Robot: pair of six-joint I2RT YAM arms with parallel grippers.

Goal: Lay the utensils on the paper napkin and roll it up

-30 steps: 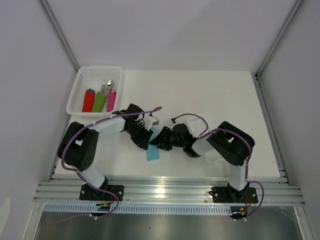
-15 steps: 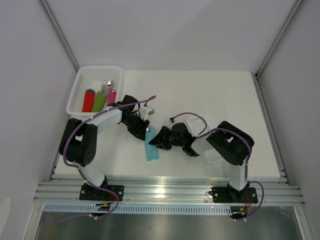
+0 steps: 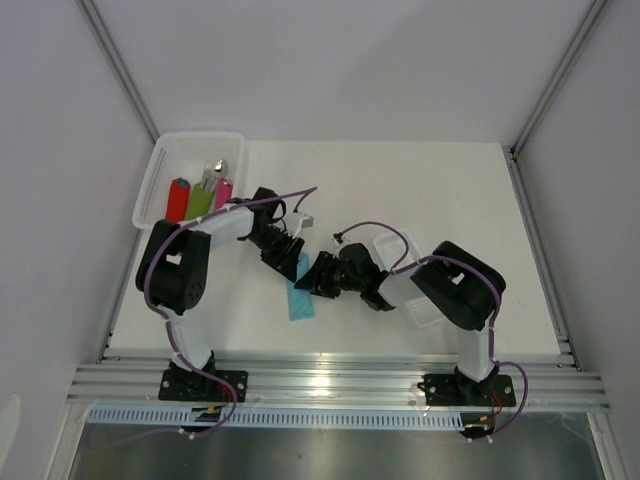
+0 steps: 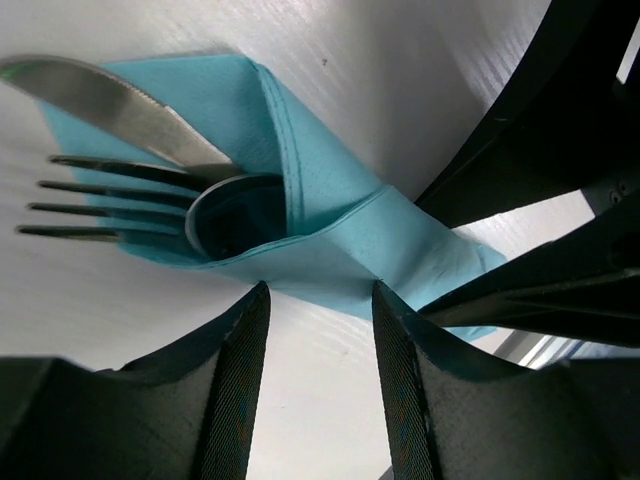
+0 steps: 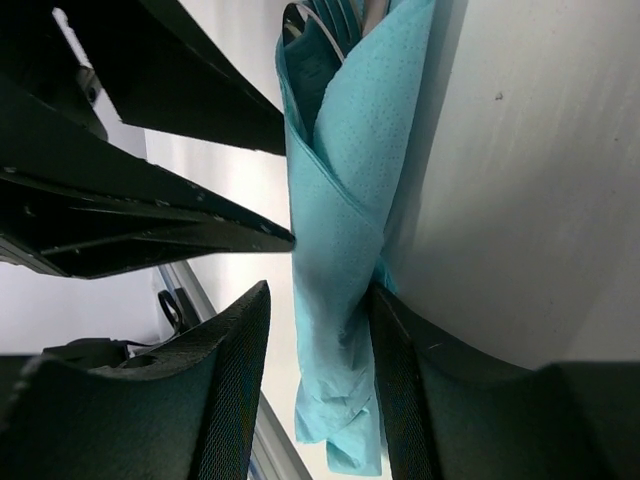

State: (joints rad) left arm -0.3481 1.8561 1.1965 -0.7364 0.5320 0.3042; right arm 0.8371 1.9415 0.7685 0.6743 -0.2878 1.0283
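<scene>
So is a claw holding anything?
Nothing is gripped. The right claw, open, straddles the middle of the napkin; the left claw is open beside it.

Teal paper napkin (image 5: 345,200) (matt, finely dimpled); utensils (image 4: 110,108) polished, mirror-bright metal.

I see the white desk (image 3: 450,190) with the teal paper napkin (image 3: 299,300) lying near its front middle. It is wrapped loosely around the utensils (image 4: 110,180), and the fork tines and a knife blade stick out of one end over the bare top. A white slatted basket (image 3: 150,195) sits at the far left corner. Right of middle is a clear piece (image 3: 388,243) that I can't identify.
</scene>
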